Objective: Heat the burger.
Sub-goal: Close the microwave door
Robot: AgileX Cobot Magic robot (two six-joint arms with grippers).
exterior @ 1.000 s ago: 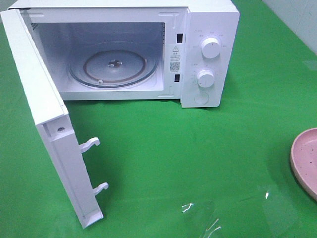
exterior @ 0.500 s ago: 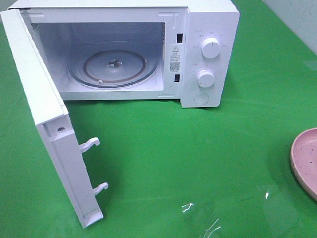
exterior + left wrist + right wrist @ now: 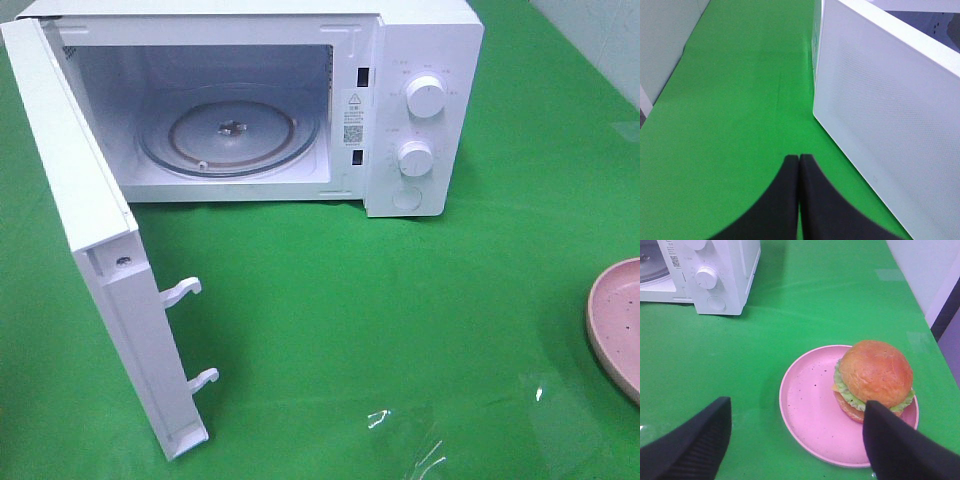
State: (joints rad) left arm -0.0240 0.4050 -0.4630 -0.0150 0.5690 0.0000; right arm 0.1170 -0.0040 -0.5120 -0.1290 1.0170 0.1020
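Pincer states are plainly seen: the left pincer (image 3: 799, 162) is closed, its two smooth black fingers (image 3: 780, 200) pressed flat together over the green table (image 3: 730, 100) with nothing between them, while the right pincer (image 3: 797, 440) is spread wide and empty, its ribbed dark fingers (image 3: 695, 440) set apart above the pink speckled plate (image 3: 810, 410). The burger (image 3: 874, 380) is seated on that plate, toward one edge – a glossy golden-brown bun over ruffled green lettuce and a sliver of yellow cheese. A glossy sheen is shown by the table covering. Further off, the white microwave (image 3: 425, 110) is stood with its door (image 3: 95, 260) swung fully open; a dotted mesh panel is seen on the door's face. Inside, a round glass turntable (image 3: 230, 130) is laid. A small sticker (image 3: 353, 115) with a warning triangle and QR code is fixed beside the cavity – its print cannot be read. Two round white knobs (image 3: 425, 97) are ringed by faint, illegible markings.
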